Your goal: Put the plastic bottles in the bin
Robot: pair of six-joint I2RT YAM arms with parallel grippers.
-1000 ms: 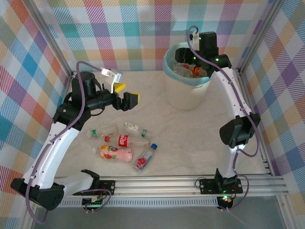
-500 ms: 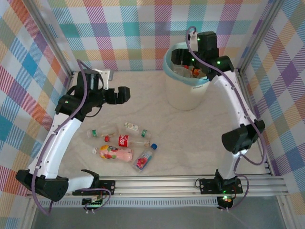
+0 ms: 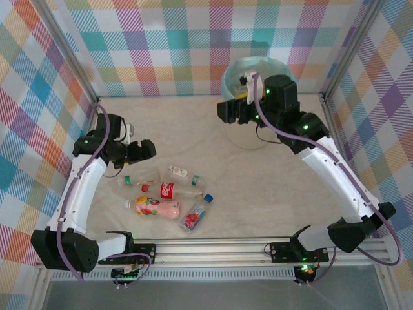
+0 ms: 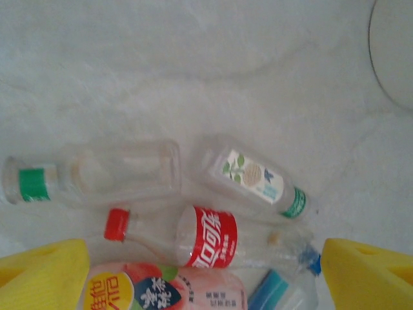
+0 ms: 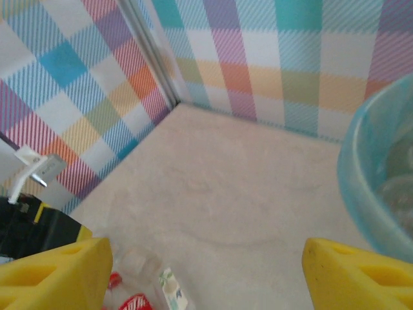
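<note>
The left hand [image 3: 147, 150], fingers wide apart and empty, hangs well above the bottles [image 3: 169, 197] lying sideways on the counter [image 3: 271, 174], nearer than the right hand [image 3: 227, 111], also spread, by the bin [image 3: 268, 62].

The counter [image 3: 271, 174] has a matt, cream surface, faintly marbled and finely grained. The bottles lying on it are thin clear plastic with soft highlights. The green-banded bottle [image 4: 97, 171] is colourless and see-through. The cola bottle [image 4: 206, 236] wears a glossy red film label and a red plastic cap. The leaf-label bottle [image 4: 248, 174] has a smooth white wrap, and the pink bottle [image 4: 168, 290] a shiny printed sleeve. The left fingers [image 4: 45, 271] and right fingers [image 5: 55, 271] are matt yellow plastic. The bin liner [image 5: 368, 174] is thin translucent teal film over the smooth cream bin [image 3: 244, 135]. The walls [image 3: 193, 45] look like matt checked cloth, and the frame rails [image 3: 213, 248] are dull silver metal.
</note>
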